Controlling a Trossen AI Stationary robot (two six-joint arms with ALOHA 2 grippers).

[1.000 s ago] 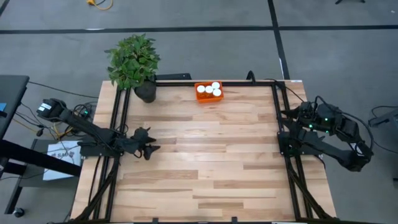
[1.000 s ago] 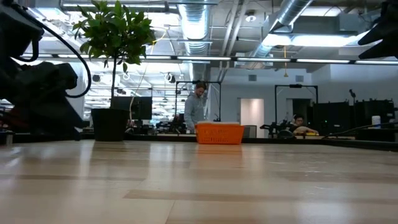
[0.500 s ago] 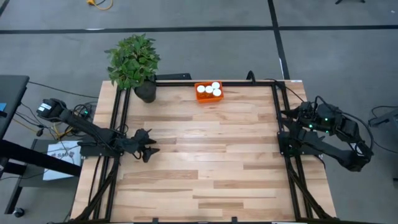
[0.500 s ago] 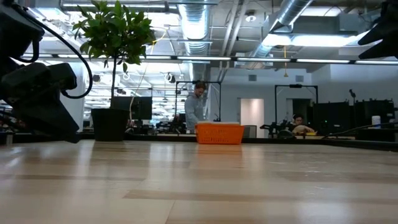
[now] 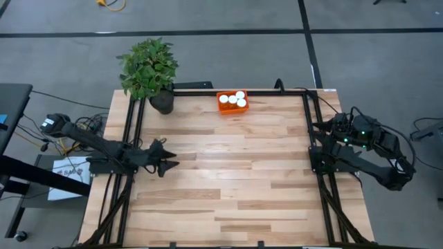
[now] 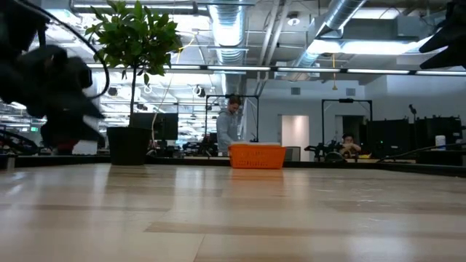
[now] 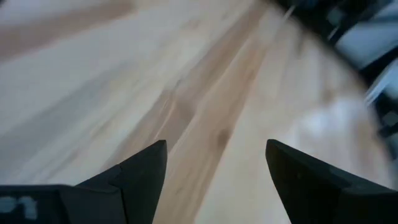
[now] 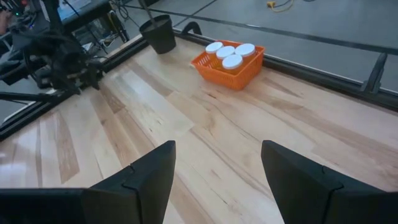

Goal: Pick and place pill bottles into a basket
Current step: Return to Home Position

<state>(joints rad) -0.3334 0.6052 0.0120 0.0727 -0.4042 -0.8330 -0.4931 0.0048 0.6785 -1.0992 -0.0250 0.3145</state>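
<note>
Wooden desk (image 5: 228,173) is the biggest thing here, and the orange basket (image 5: 232,102) sits at its far edge, roughly mid-width. A potted plant (image 5: 147,67) in a black pot stands a bit to the left of the basket, along that same edge. Over on the left, the left gripper (image 7: 216,146) hangs low over the desk, well apart from the basket and nearer the front, jaws apart with nothing between them. On the other side, the right gripper (image 8: 216,149) sits by the desk's right rim, also well apart from the basket and facing it, jaws spread and empty too. All four pill bottles (image 8: 231,53) stand upright inside the basket, white caps up, packed close together.
</note>
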